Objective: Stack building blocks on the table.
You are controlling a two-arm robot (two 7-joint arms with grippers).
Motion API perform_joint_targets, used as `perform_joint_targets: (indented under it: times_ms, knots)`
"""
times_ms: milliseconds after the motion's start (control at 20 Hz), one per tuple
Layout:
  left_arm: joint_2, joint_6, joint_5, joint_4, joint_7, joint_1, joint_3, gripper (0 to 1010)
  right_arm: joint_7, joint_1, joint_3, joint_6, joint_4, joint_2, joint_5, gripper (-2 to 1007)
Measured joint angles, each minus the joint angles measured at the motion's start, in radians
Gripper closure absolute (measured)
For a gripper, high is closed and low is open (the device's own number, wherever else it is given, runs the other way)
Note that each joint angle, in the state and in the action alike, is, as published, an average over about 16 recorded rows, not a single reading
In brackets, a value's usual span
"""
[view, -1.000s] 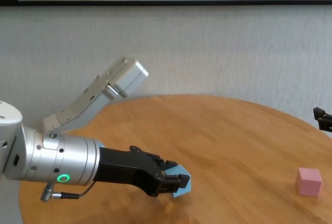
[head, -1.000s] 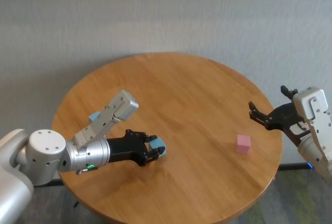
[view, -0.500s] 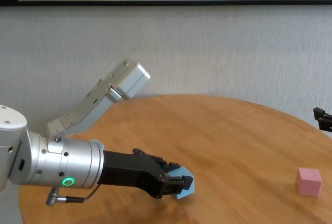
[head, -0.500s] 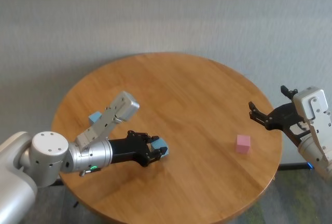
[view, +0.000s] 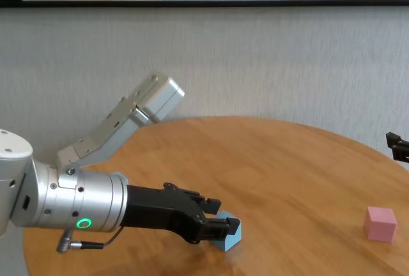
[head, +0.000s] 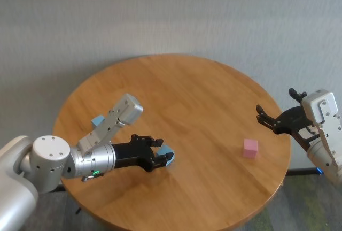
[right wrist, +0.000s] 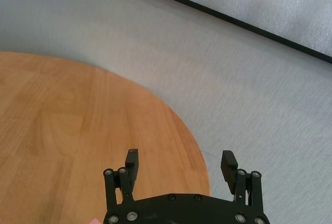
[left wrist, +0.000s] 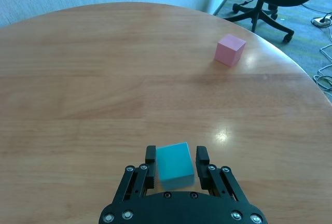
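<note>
Table (head: 187,92): round, honey-brown wood-grain top, set before a grey wall.

Blue block (left wrist: 175,164): light blue cube resting on the table, near-left of centre. It sits between the jaws of the left gripper (left wrist: 176,163); the left wrist view shows a thin gap on each side, so the jaws stand narrowly parted around it and not pressed on.

Second blue block (head: 96,120): light blue cube at the table's left edge, partly hidden behind the left arm's forearm housing, well apart from the first.

Pink block (head: 250,147): cube standing alone on the right part of the table, near the edge, touching nothing. Also seen in the left wrist view (left wrist: 230,49) and the chest view (view: 381,223).

Left gripper, head view (head: 163,155): low over the table, reaching rightward from the robot's left.

Right gripper (right wrist: 179,165): jaws wide, holding nothing, hanging beside the table's right edge, just beyond the pink block; head view (head: 264,117).
</note>
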Motion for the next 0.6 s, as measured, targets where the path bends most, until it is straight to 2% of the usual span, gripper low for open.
perform_joint_targets:
  times_ms: [300, 500, 600]
  knots:
    - [0.007, 0.000, -0.016, -0.021, -0.003, 0.008, -0.013, 316, 0.000, 0.000, 0.000, 0.000, 0.000, 0.000, 0.000, 0]
    - [0.020, -0.001, -0.051, -0.066, 0.016, 0.030, -0.045, 185, 0.000, 0.000, 0.000, 0.000, 0.000, 0.000, 0.000, 0]
    - [0.027, -0.008, -0.071, -0.098, 0.042, 0.049, -0.070, 133, 0.000, 0.000, 0.000, 0.000, 0.000, 0.000, 0.000, 0]
